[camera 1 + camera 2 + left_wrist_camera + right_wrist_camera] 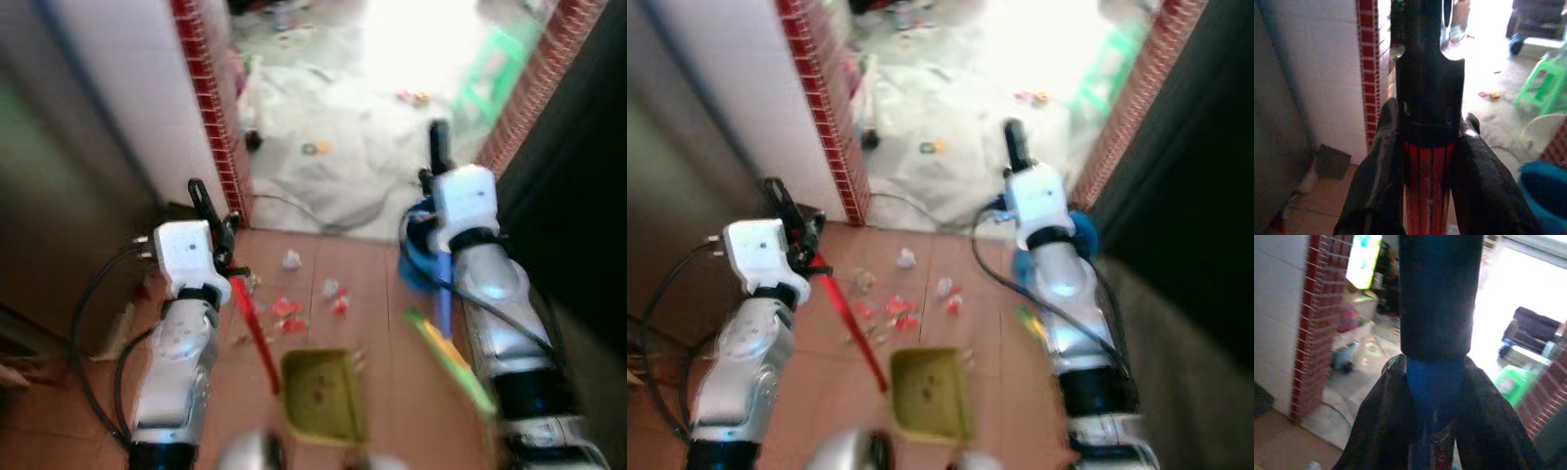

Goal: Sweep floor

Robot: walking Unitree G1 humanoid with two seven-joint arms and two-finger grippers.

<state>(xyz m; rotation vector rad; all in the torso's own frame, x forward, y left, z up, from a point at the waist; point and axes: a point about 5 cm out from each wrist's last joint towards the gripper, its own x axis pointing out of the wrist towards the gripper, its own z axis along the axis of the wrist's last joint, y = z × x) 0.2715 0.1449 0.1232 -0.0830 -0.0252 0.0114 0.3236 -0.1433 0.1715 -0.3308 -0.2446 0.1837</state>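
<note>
My left gripper (211,223) is shut on the red handle (253,325) of an olive-green dustpan (318,394), which rests on the terracotta tiles at the bottom centre. In the left wrist view my fingers (1376,171) clamp the red shaft just below its black cap. My right gripper (438,166) is shut on the broom's blue handle (443,299); its yellow-green head (453,360) trails low on the right. The right wrist view has the fingers (1376,421) around the blue shaft (1432,382). Several red and white litter scraps (294,308) lie just beyond the dustpan.
A white wall edged with red brick tiles (211,108) stands on the left and a dark wall on the right. A blue bucket (419,262) sits by my right arm. Through the doorway lie a white sheet (333,166), more litter and a green stool (490,73).
</note>
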